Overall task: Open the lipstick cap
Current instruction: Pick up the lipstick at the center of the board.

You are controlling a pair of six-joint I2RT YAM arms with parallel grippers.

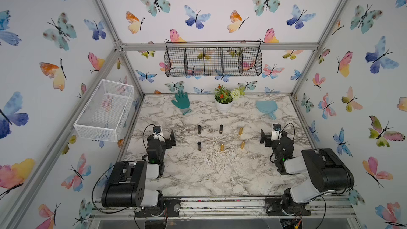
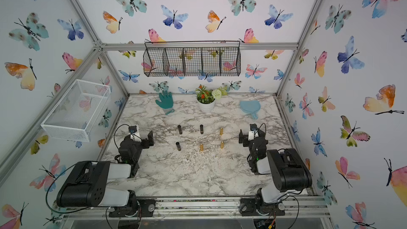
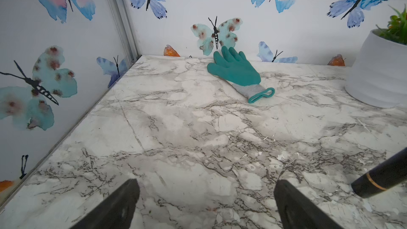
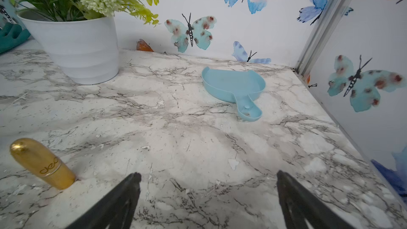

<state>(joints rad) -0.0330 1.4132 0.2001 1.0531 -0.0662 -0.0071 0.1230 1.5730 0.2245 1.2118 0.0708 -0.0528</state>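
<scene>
Nearest me, both arms crouch low at the sides of the table (image 1: pixel 198 179). The left end effector (image 3: pixel 206 182) is spread wide with nothing in it. The right end effector (image 4: pixel 208 174) gapes just as wide and is just as empty.

Between them, mid-table, six lipsticks (image 1: pixel 222 147) stand upright in two short rows, all capped as far as I can see. A black lipstick (image 3: pixel 378 177) stands near the left fingers and a gold lipstick (image 4: pixel 41 164) near the right ones.

They are thin, smooth and close together, so I reckon a wide finger sweeping in could knock one over and send it rolling into its neighbours. A pinch across the seam would lock the cap on. With only one arm pulling, the whole tube would simply lift.

Farther back, the green glove (image 1: pixel 181 101), potted plant (image 1: pixel 223 105) and blue scoop (image 1: pixel 266 106) look safely out of reach.
</scene>
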